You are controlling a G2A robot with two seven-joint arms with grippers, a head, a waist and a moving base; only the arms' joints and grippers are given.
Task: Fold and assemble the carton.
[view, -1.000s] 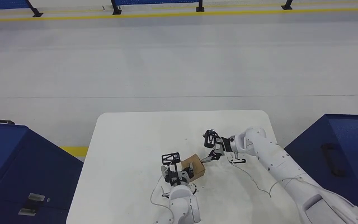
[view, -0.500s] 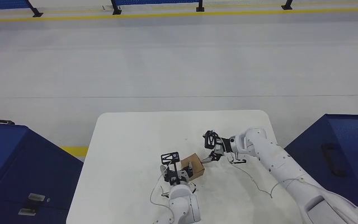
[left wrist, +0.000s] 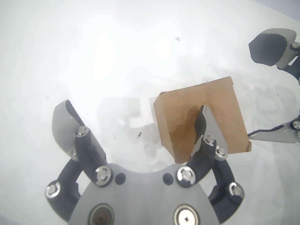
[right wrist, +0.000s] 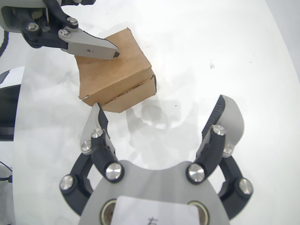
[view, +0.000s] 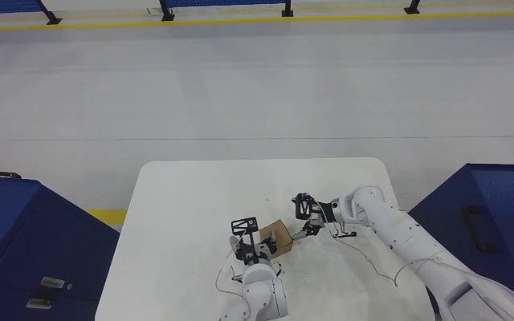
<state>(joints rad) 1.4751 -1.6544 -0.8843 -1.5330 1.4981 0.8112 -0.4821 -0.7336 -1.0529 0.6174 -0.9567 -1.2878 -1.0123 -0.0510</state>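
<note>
The pale grey floor point(view: 257, 96) takes up the upper half of the top view, with a yellow line point(view: 257, 20) across the very top. A dark blue unit point(view: 40, 241) stands at the lower left edge and another at the lower right. The white counter point(view: 185, 209), round-cornered, fills the lower middle of that frame. The right arm point(view: 401, 237) lies from the lower right corner across the counter toward its centre. The left arm point(view: 261, 293) stands at the middle of the bottom edge.

The carton point(view: 279, 237) sits on the counter in the lower centre of the top view, between the two arm ends. It is plain brown card, folded into a small box shape and resting flat. In the right wrist view, the end facing the camera shows a tucked flap with a seam slightly open at one corner.

The left tool point(left wrist: 134, 107) is spread wide and grips nothing. One finger point(left wrist: 207, 127) rests its tip on the carton's top face, while the other stands over bare counter, well apart from the box. The right tool point(right wrist: 159, 101) is also spread wide, with nothing between its fingers. One of its tips is at the carton's near lower corner, touching or just beside it; I cannot tell which. The other tip hangs over bare counter.
</note>
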